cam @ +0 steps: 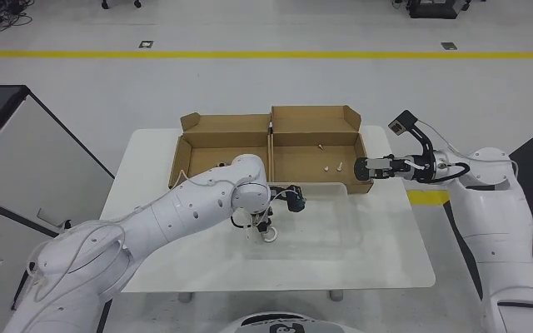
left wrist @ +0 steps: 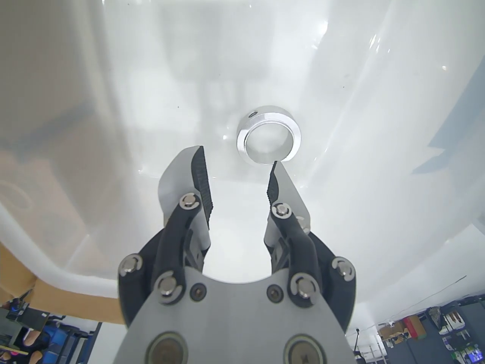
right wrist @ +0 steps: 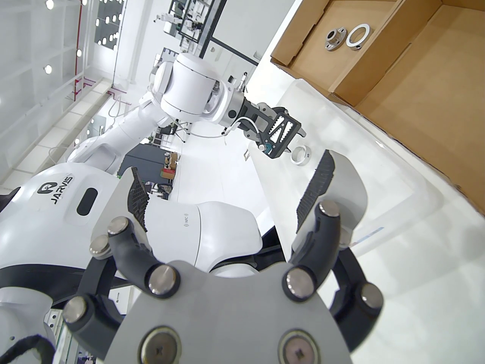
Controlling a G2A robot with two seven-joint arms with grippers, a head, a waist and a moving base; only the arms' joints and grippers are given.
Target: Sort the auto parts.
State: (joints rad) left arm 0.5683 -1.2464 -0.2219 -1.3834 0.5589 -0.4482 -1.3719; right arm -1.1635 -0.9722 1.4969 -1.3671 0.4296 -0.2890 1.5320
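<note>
— Ring (left wrist: 271,117) lies flat on the floor of the tray (left wrist: 113,77), alone there, with nothing gripping it. Which step does that make it?

— The pick-up, by the look of it. The left pincer (left wrist: 236,160) hangs just over the ring, jaws about half open and empty. One fingertip overlaps the ring's near edge in the left wrist view; whether it touches cannot be told.

— So the ring is not between the jaws yet?

— No. It sits just beyond the tips and a little to one side. The next move probably calls for a small shift to centre the jaws over it, a drop until the pads straddle its wall, then a firm close. The metal is smooth and the tray floor looks slick, so an off-centre grip could push the ring away.

— And where would it go?

— Likely the left box (right wrist: 303,24), where a flange (right wrist: 335,37) and a second ring (right wrist: 352,42) already lie side by side. That is a guess, like going with like.

— The right pincer (right wrist: 231,168)?

— Wide open, holding nothing, in the air at the front corner of the right box (cam: 300,162), well apart from the ring.
</note>
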